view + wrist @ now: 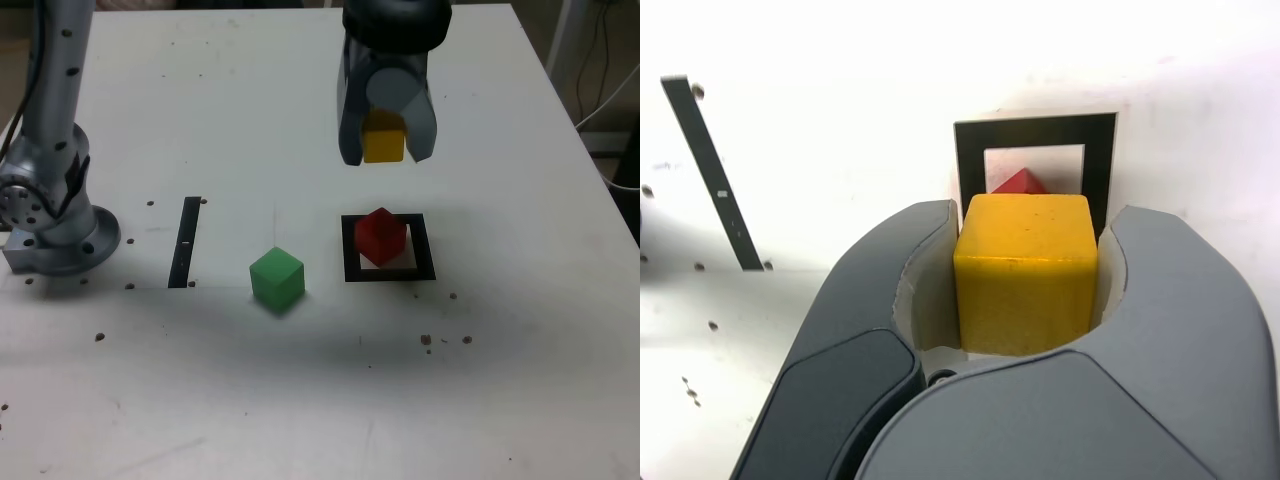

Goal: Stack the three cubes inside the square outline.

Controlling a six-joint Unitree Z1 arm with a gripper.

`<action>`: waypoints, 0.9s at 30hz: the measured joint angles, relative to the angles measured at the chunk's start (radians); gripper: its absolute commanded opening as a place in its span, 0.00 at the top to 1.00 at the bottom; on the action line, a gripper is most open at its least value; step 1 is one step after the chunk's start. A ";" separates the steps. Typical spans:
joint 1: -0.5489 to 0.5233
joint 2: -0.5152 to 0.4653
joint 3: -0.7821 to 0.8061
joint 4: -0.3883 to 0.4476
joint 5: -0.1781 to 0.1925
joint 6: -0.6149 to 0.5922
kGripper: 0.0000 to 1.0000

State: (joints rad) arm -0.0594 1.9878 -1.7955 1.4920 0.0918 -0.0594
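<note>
My gripper (385,152) hangs above the table, shut on the yellow cube (383,137). In the wrist view the yellow cube (1026,272) fills the space between the two grey fingers (890,300). The red cube (381,236) sits inside the square outline (388,270), turned corner-on, below and slightly nearer the camera than the gripper. Only its tip (1019,182) shows past the yellow cube in the wrist view, inside the outline (970,160). The green cube (276,278) rests on the table to the exterior view's left of the outline.
A narrow black strip (186,241) lies to the exterior view's left of the green cube; the strip (712,170) also shows in the wrist view. The arm's grey base (55,215) stands at the exterior view's far left. Cables hang past the table's right edge (600,60).
</note>
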 measured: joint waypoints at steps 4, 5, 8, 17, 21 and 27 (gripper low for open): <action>-0.019 0.000 0.015 0.000 -0.013 -0.076 0.75; -0.025 0.000 0.026 0.000 -0.019 -0.103 0.75; -0.029 0.000 0.058 -0.012 -0.044 -0.177 0.75; -0.054 -0.001 0.059 -0.056 -0.104 -0.291 0.75; -0.054 -0.004 0.100 -0.104 -0.112 -0.303 0.75; -0.052 -0.026 0.237 -0.241 -0.137 -0.305 0.75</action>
State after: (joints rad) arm -0.1110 1.9622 -1.5581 1.2509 -0.0454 -0.3643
